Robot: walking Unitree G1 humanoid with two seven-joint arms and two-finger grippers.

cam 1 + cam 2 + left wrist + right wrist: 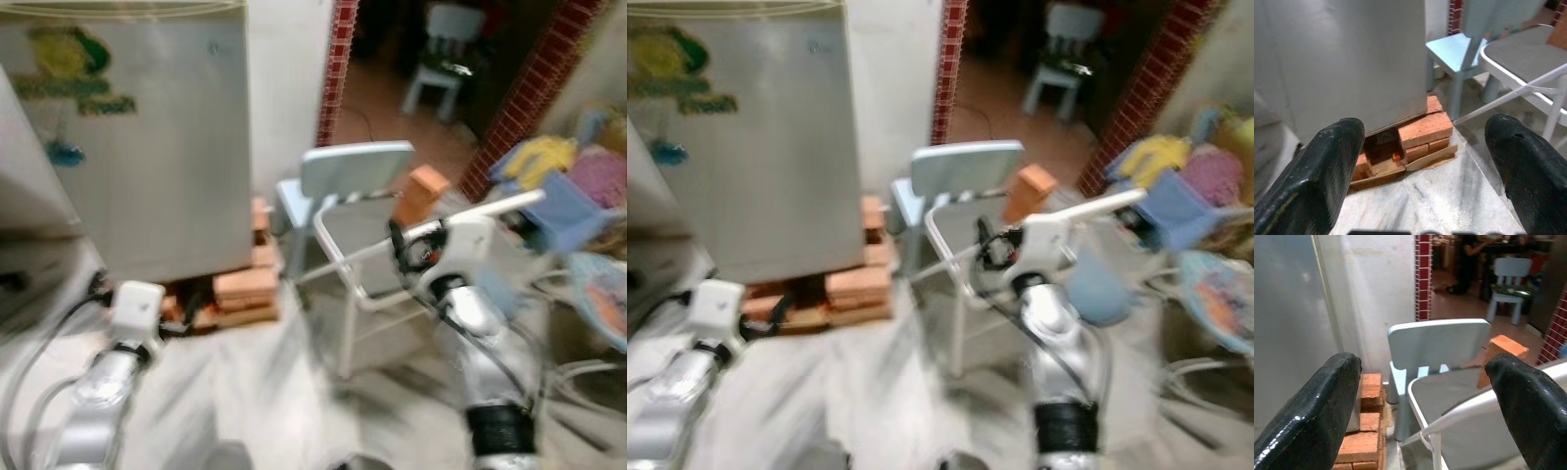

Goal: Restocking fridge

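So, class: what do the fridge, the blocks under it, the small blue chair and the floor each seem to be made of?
Fridge: likely painted metal, a smooth pale grey with a soft sheen.
Blocks: fired clay bricks, orange, matt and rough, with chipped edges.
Blue chair: probably moulded plastic, one even pale blue with rounded edges.
Floor: looks like polished marble or stone, white with grey veins.

Blurred fridge (147, 147) on bricks (240, 289), perhaps chair (348, 186)

Fridge (162, 137) on bricks (245, 289), chair (338, 186) right.
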